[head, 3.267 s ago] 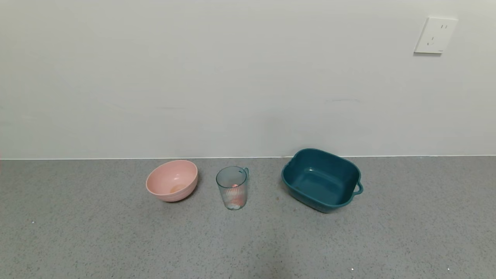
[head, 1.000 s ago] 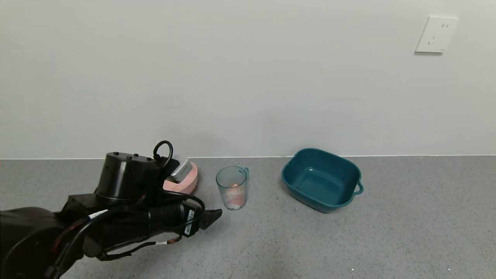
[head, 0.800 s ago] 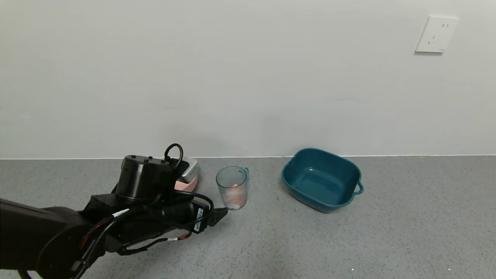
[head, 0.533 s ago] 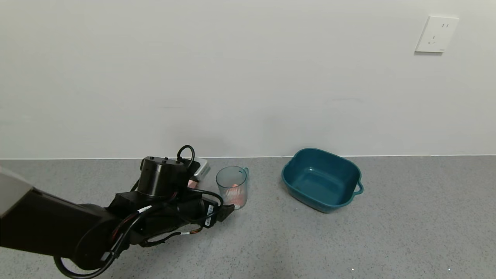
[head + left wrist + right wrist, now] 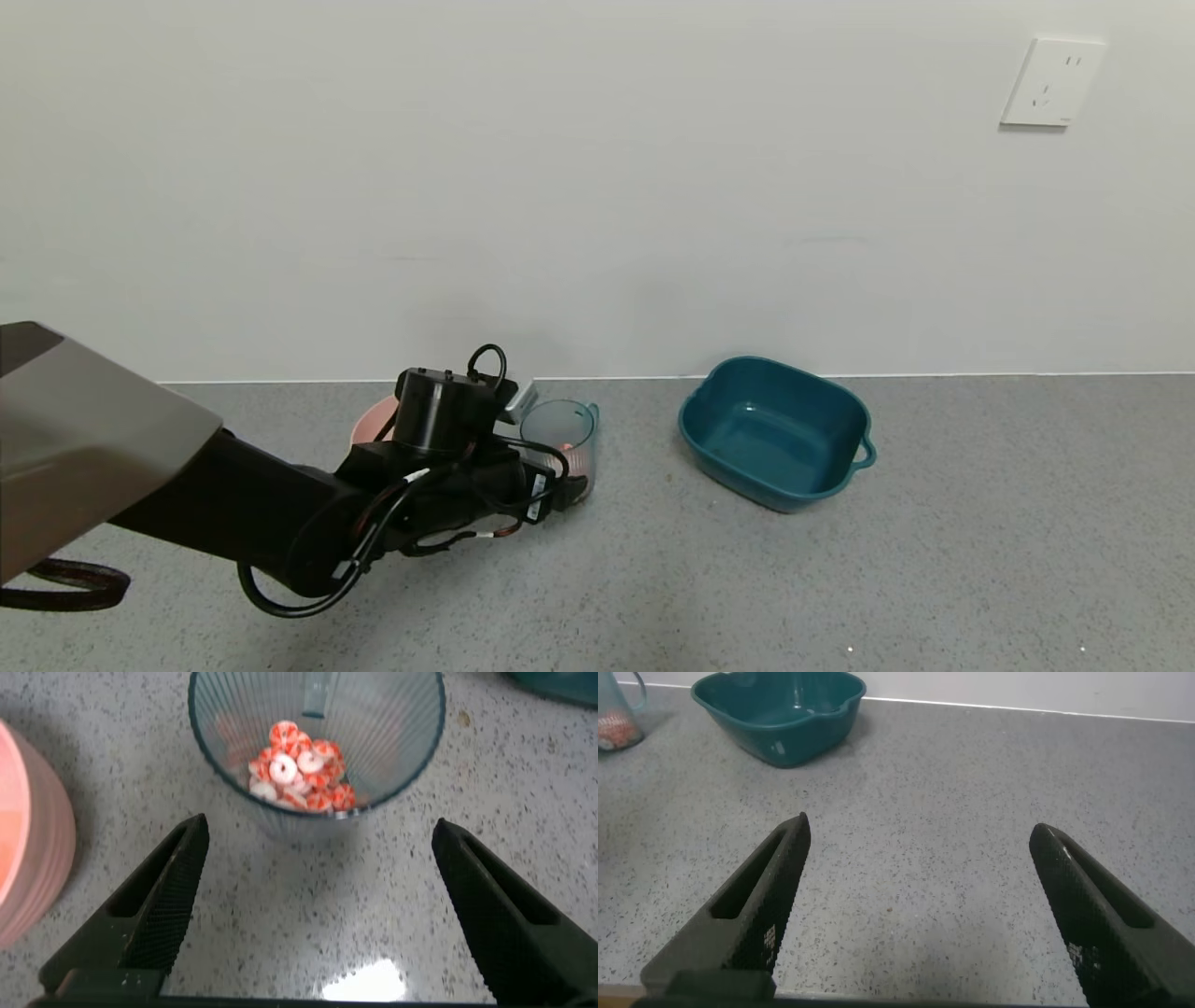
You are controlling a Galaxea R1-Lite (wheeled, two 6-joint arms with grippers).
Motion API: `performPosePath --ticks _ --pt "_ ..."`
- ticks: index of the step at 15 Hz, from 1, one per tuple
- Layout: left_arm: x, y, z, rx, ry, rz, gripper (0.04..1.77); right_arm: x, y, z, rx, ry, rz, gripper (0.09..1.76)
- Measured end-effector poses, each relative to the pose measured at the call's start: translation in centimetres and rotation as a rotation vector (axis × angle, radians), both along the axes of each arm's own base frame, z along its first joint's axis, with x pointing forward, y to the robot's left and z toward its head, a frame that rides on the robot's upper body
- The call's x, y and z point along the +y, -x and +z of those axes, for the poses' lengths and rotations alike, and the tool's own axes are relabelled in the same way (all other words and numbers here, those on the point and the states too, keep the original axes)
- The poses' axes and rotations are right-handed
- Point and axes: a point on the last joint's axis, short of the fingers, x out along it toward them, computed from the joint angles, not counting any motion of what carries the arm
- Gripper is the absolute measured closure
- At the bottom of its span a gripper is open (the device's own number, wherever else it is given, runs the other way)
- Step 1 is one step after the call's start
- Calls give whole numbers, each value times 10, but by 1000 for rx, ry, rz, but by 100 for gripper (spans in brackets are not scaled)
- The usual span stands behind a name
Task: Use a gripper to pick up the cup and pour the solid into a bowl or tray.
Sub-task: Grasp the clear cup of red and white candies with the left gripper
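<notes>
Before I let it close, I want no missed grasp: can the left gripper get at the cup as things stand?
Probably yes. The left gripper is open, jaws wider than the cup just ahead, with bare countertop between and the pink bowl off to one side.

Through the left wrist camera I see my left gripper (image 5: 318,905) spread wide, its two black fingers (image 5: 159,905) low in the frame and clear of the cup (image 5: 316,742). The cup stands top centre on the speckled counter (image 5: 318,924), holding white and orange-red pieces (image 5: 301,775). A pink bowl (image 5: 28,849) shows at the left edge.
</notes>
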Motion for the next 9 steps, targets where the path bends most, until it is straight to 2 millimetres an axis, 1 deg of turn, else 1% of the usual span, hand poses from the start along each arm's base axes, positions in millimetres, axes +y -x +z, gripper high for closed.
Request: performPosePath --ticks 9 --pt "-22 -35 -14 -26 -18 -32 9 0 0 0 0 0 0 14"
